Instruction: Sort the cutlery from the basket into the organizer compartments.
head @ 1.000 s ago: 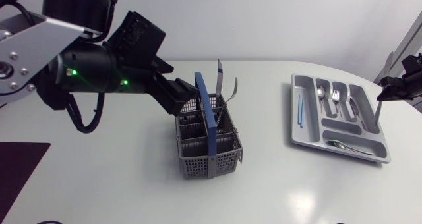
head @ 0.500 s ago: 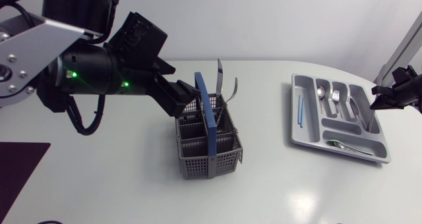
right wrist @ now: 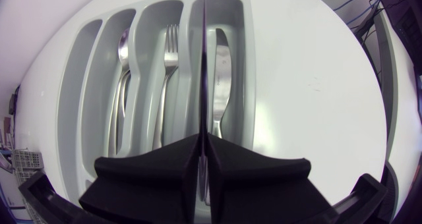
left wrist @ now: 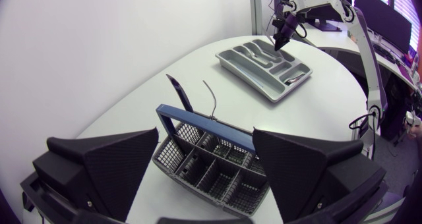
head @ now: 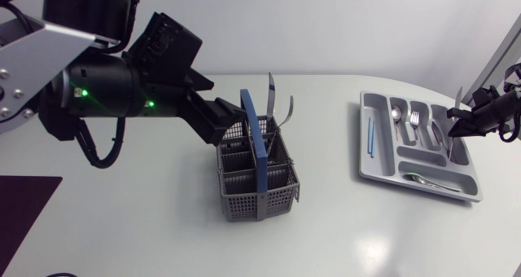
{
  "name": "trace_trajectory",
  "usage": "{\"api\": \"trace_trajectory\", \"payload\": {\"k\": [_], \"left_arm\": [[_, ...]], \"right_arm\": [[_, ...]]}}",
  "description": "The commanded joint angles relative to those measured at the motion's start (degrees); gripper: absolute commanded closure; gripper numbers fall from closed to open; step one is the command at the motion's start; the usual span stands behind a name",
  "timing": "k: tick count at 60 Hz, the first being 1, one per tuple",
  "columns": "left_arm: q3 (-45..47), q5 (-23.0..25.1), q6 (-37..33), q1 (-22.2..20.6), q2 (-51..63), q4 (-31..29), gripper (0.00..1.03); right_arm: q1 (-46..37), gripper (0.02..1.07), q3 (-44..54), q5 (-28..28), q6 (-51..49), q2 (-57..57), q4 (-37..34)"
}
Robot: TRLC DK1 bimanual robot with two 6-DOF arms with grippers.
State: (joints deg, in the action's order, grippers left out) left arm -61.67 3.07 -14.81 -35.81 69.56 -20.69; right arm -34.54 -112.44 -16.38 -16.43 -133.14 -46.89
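Gripping a knife (right wrist: pixel 204 59) upright between its clenched fingers, the right hand (head: pixel 457 129) hangs over the rightmost long compartment of the grey organizer (head: pixel 381 151). A second knife (right wrist: pixel 221 79) lies in that slot, with a fork (right wrist: pixel 170 72) and a spoon (right wrist: pixel 122 59) in the slots to its left. The left hand (head: pixel 229 119) is released, fingers spread wide just beside the blue-handled basket (head: pixel 260 202), which stands mid-surface (head: pixel 163 220) with two cutlery pieces (head: pixel 270 91) sticking up at its far side.
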Motion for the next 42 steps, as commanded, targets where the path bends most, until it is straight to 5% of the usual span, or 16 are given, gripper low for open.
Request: {"api": "trace_trajectory", "payload": {"k": [1,10,15,28,42], "left_arm": [[1.8,-0.2,0.0,-0.5,-1.1,0.4,0.05],[1.8,-0.2,0.0,-0.5,-1.5,0.3,0.05],[1.8,-0.3,0.0,-0.5,-1.7,0.2,0.05],[2.3,-1.0,-0.2,-0.2,-2.7,0.2,0.05],[4.3,-2.5,-0.7,0.4,-4.5,-0.4,0.05]], "right_arm": [[0.2,1.01,-1.8,0.6,1.7,-2.8,0.6],[0.5,0.97,-0.9,1.5,1.9,-2.7,1.5],[0.6,0.76,-0.1,2.1,2.4,-2.5,2.2],[1.1,0.42,3.2,2.1,1.9,1.9,4.0],[5.1,0.41,20.2,0.0,-0.3,18.4,11.6]]}}
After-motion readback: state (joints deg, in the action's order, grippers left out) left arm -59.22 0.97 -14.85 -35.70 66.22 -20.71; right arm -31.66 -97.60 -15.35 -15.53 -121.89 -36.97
